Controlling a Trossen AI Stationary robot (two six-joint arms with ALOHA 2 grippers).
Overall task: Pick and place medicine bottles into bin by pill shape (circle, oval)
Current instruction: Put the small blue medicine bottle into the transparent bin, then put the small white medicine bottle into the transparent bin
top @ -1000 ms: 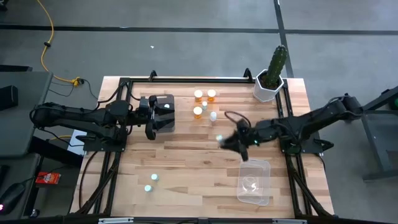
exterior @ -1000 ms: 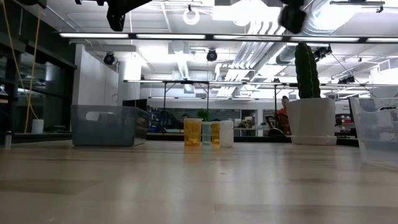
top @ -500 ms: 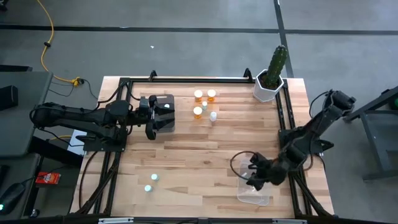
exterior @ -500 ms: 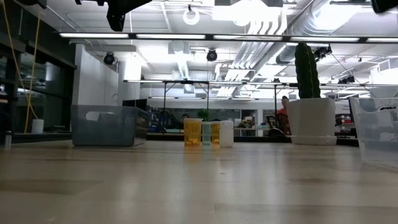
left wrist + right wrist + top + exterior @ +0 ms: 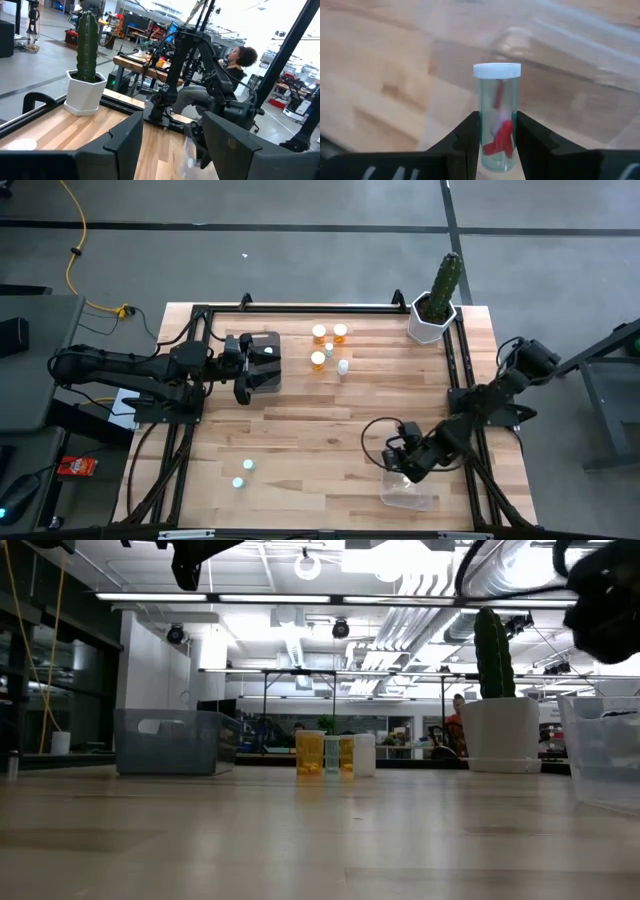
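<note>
Now the right claw point(image 5: 495, 137) grips a pale medicine bottle point(image 5: 496, 117) upright between its fingers, above the clear bin point(image 5: 408, 485).

Even, bright light is cast from ceiling strip lights point(image 5: 330, 598), which are blown out in the low view. Soft shadows are seen on the surface point(image 5: 300, 430). The right wrist view's background is blurred.

the high view looked straight down on the whole tabletop point(image 5: 300, 420), with the cactus point(image 5: 446, 278) at about 1 o'clock. the low view sat at tabletop level, facing across into the room, and shared that cactus point(image 5: 493, 652). the left wrist view faced it too point(image 5: 88, 47). the right wrist view looked close onto the clear bin point(image 5: 555, 75).
</note>
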